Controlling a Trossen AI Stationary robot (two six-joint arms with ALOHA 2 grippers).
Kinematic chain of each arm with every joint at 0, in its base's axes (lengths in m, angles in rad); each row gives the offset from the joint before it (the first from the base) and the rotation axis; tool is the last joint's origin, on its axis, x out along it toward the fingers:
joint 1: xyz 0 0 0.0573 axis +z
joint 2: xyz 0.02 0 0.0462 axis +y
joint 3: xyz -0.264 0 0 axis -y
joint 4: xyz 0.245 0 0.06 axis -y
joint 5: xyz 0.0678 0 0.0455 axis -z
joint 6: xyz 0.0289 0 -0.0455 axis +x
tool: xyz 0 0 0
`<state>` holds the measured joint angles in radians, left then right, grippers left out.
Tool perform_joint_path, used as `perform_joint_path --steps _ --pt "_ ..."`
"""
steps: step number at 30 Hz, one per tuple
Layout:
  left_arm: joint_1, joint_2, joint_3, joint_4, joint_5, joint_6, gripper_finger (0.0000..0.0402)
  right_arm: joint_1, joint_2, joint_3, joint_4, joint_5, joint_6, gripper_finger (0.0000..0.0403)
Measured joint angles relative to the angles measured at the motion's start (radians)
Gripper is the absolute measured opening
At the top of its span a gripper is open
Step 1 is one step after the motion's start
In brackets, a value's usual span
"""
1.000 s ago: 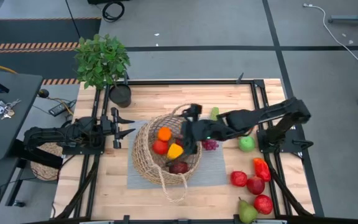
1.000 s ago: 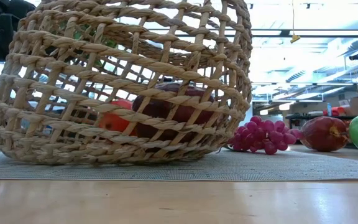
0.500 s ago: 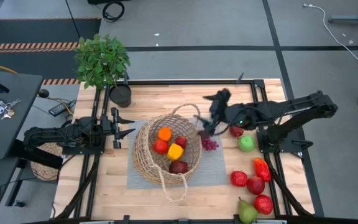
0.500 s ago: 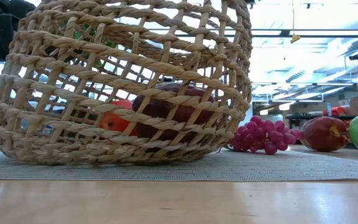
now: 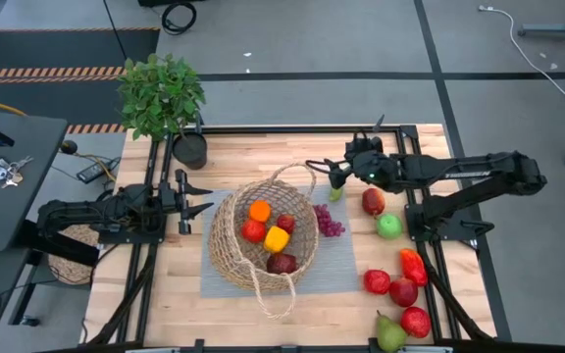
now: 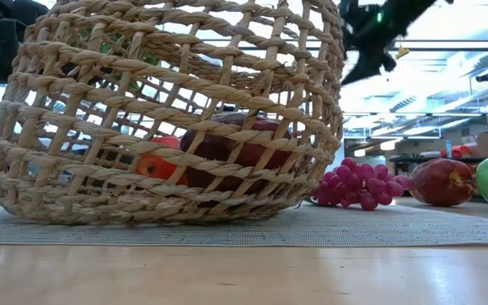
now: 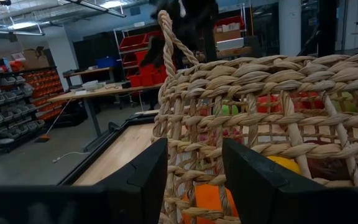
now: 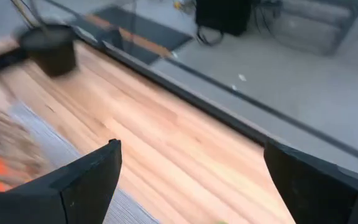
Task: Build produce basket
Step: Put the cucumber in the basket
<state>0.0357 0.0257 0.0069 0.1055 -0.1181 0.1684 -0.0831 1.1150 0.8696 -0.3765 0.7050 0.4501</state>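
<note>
Open tabletop (image 5: 263, 147) behind the basket (image 5: 263, 240); grapes (image 5: 330, 222) and apples (image 5: 373, 201) crowding its right flank.

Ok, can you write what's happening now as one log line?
step: between picks | right claw: open, empty, beyond basket | left claw: open, waiting beside basket | grapes: on mat

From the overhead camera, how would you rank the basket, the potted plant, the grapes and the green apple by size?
1. Basket, largest.
2. Potted plant, clearly smaller than the basket.
3. Grapes and green apple look about alike, so I would not rank one over the other.
</note>
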Motion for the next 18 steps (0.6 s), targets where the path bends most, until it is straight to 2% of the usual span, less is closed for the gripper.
perform_joint_path --steps 4,9,18 --pt "0.000 0.000 0.000 0.000 0.000 0.000 0.0160 -0.060 0.022 -0.071 0.005 -0.043 0.065 0.0396" --pt "0.000 0.000 0.000 0.000 -0.001 0.000 0.0160 -0.140 0.068 -0.111 -0.008 -0.166 0.172 0.0396" --pt "0.000 0.000 0.000 0.001 0.000 0.000 0.0160 -0.200 0.253 -0.116 -0.050 -0.216 0.205 0.0396"
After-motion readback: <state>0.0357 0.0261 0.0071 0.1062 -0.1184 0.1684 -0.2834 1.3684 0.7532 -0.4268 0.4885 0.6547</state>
